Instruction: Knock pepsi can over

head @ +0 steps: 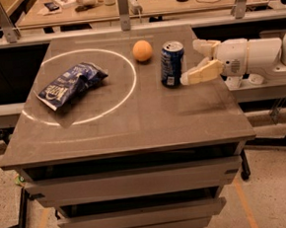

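The pepsi can [171, 64] is a small blue can with a silver top rim. It stands upright on the grey table [133, 121], right of the middle. My gripper [194, 62] comes in from the right on a white arm. Its fingers are spread open, one near the can's upper right and one near the can's lower right. The lower fingertip [186, 79] is very close to the can's side; I cannot tell whether it touches.
An orange [142, 50] sits just left of the can. A crinkled blue chip bag [72, 83] lies at the left inside a white circle line. A cluttered bench runs behind the table. A white shelf [259, 84] lies under my arm at the right.
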Robot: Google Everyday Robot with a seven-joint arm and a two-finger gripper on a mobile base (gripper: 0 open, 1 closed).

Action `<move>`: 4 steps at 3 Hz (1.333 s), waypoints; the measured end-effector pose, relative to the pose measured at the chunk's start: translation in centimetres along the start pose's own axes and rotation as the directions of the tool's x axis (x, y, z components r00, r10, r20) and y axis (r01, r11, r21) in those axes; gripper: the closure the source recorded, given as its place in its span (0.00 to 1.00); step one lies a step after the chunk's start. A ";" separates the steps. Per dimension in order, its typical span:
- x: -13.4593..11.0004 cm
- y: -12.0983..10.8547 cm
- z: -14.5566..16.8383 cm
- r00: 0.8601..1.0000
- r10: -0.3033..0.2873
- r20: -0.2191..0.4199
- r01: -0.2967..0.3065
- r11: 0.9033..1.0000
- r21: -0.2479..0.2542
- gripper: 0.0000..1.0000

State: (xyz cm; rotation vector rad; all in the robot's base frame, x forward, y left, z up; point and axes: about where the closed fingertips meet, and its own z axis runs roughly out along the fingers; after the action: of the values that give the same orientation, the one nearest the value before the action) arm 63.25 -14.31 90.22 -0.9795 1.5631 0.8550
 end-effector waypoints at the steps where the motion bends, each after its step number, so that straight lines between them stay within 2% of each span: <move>1: 1.3 -0.5 1.2 1.000 0.012 0.024 -0.012 1.000 -0.008 0.00; 3: 2.1 -1.5 4.1 0.999 -0.011 0.049 0.013 0.999 -0.049 0.00; 4: 1.8 -1.7 5.3 0.998 -0.017 0.062 0.022 0.997 -0.080 0.17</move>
State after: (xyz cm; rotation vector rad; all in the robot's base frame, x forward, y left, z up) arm 66.65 -10.52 87.34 -1.0159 1.4741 0.9323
